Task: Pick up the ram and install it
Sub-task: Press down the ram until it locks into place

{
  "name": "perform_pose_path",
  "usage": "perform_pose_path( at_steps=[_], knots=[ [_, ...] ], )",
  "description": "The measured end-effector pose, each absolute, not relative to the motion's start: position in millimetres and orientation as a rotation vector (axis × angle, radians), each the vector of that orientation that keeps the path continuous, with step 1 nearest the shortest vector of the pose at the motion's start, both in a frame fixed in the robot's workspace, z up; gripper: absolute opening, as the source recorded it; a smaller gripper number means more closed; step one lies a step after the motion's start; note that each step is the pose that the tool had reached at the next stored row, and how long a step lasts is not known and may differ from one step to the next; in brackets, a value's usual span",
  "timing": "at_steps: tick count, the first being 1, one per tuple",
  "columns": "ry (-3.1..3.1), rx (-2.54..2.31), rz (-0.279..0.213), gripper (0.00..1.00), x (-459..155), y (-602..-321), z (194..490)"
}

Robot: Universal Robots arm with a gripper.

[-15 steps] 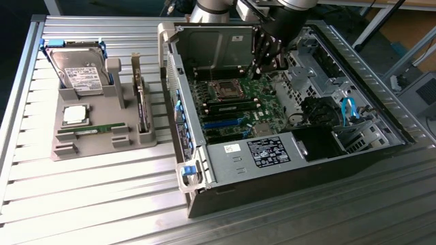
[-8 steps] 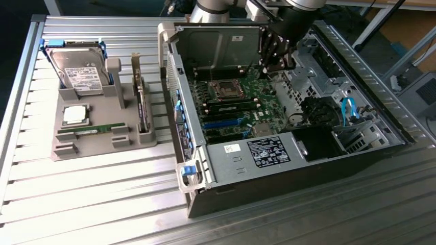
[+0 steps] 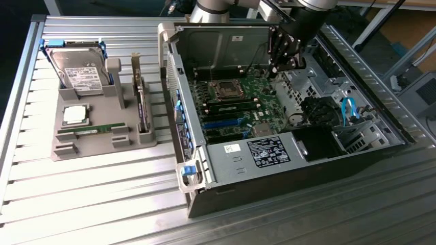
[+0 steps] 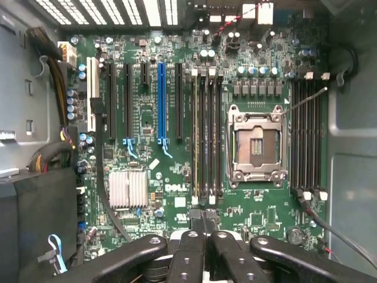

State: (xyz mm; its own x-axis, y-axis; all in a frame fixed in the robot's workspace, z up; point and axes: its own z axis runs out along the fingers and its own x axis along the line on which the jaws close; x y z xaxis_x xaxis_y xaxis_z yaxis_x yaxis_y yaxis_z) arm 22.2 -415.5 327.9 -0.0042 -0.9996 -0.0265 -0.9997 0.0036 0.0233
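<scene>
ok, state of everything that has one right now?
ram: lying in the gray holder, not picked up
gripper: jaws shut, holding nothing, above the motherboard
computer case: side open, interior exposed
CPU socket: empty

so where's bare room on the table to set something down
Bare table runs along the exterior view's bottom, bordered by the holder and the case. The strip between holder and case is narrow. The holder is crowded: drive, processor, ram, card.
</scene>
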Motion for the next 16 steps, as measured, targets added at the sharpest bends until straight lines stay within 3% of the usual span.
perform_pose_path(
  at_steps=[16],
  knots=[
    [2.220, -2.211, 0.047, 0.10, 22.2, -415.5, 306.8]
  ],
)
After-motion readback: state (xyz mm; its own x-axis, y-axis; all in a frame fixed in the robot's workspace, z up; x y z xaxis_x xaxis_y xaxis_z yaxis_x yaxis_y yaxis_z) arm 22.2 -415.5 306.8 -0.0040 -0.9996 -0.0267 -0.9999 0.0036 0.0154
